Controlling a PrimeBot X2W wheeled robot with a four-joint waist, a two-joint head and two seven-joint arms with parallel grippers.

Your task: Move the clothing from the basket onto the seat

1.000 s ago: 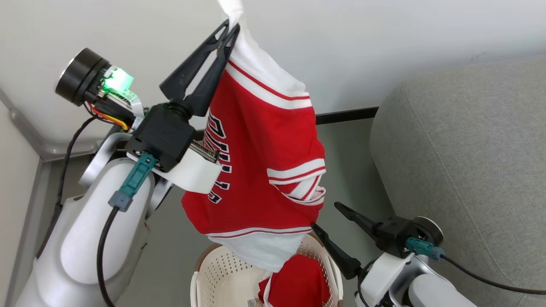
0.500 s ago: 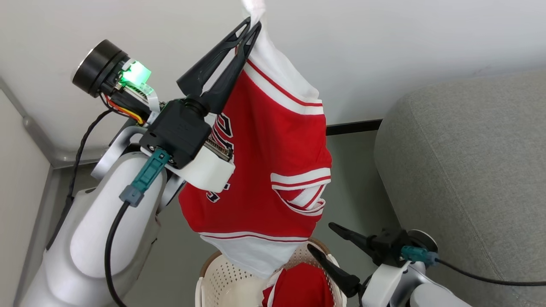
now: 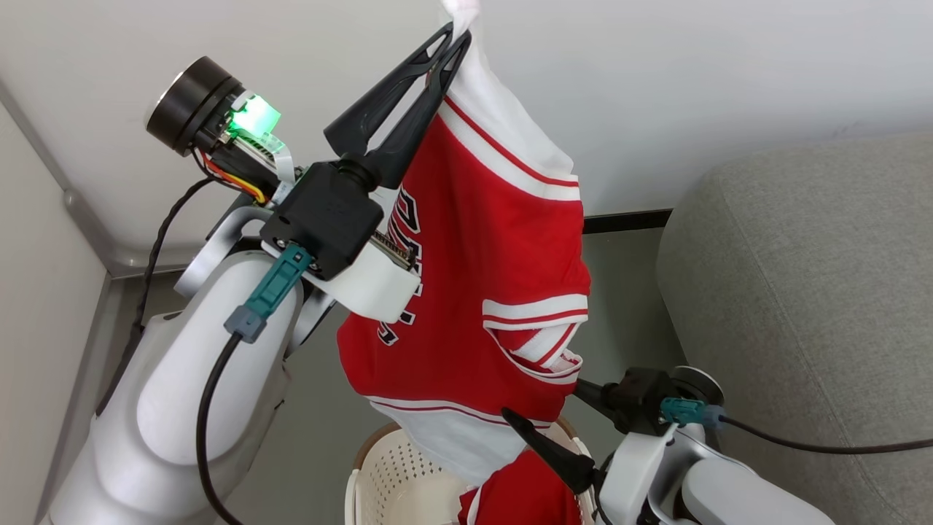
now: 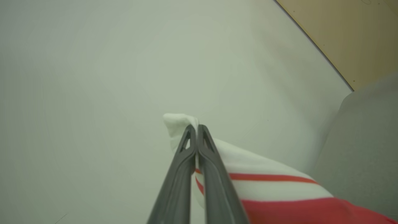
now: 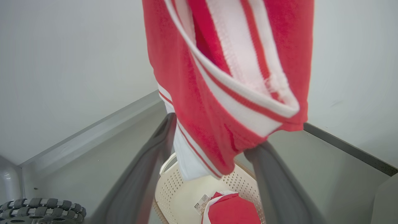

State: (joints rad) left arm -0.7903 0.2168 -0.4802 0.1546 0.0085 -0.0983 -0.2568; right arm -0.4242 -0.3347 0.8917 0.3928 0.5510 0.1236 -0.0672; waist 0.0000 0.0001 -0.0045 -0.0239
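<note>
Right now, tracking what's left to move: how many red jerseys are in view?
2. One jersey hangs from the shut left gripper, over the basket; the other jersey lies inside it. More may hide underneath.

**Red, white and grey**

The hanging jersey (image 3: 474,292) is bright red. Broad white bands edged by thin red stripes mark its hem and sleeve, and its dark lettering is outlined in white. A second garment (image 3: 525,496), red with white trim, lies in the basket (image 3: 386,474), which is cream-white, dotted with small holes and brown at the rim. The sofa (image 3: 802,277) is plain mid-grey. The left hand (image 3: 458,36) is matt black.
</note>
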